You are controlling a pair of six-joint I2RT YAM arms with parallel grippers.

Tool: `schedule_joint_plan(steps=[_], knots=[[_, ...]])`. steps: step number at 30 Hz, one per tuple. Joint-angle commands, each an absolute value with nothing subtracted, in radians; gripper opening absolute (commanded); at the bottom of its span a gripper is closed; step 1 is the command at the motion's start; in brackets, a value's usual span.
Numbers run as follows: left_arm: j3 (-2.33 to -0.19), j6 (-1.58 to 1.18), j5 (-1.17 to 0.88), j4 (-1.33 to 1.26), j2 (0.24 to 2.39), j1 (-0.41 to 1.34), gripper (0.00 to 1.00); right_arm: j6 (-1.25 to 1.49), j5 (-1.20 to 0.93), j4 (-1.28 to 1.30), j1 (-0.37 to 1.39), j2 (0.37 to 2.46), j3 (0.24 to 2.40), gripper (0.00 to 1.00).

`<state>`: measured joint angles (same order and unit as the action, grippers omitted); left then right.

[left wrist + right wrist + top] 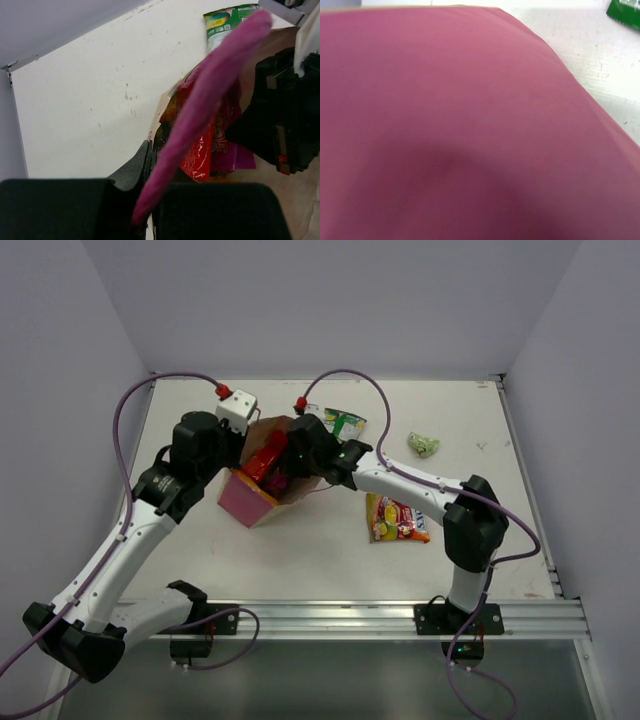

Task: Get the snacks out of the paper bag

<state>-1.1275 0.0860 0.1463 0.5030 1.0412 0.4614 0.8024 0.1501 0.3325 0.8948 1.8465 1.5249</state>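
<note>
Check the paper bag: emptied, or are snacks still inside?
Not empty: a red packet and a magenta packet sit inside the open paper bag.

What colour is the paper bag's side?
Pink; the paper bag shows it best in the top view.

no legible text; green packet (222,25) print blurred.

Two black-and-white arms rise from the near edge and lean toward the middle. The left arm (115,545) stretches far and rightward; the left gripper (150,155) is pinched tight on the pink rim of the paper bag (245,502). The right arm (470,530) bends at its elbow and reaches left; the right gripper (300,452) is closed, its fingertips hidden.
</note>
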Motion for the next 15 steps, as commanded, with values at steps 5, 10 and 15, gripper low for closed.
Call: schedule_joint_plan(steps=[5, 10, 15], knots=[[-1.186, 0.066, 0.167, 0.411, 1.037, 0.463, 0.0, 0.629, 0.026, 0.184, 0.882, 1.641, 1.678, 0.0], [-1.201, 0.051, 0.172, 0.413, 1.037, 0.462, 0.0, 0.586, 0.006, 0.28, 0.882, 1.697, 1.857, 0.0], [-1.216, 0.026, 0.172, 0.416, 1.037, 0.462, 0.0, 0.546, -0.037, 0.302, 0.881, 1.716, 1.94, 0.0]])
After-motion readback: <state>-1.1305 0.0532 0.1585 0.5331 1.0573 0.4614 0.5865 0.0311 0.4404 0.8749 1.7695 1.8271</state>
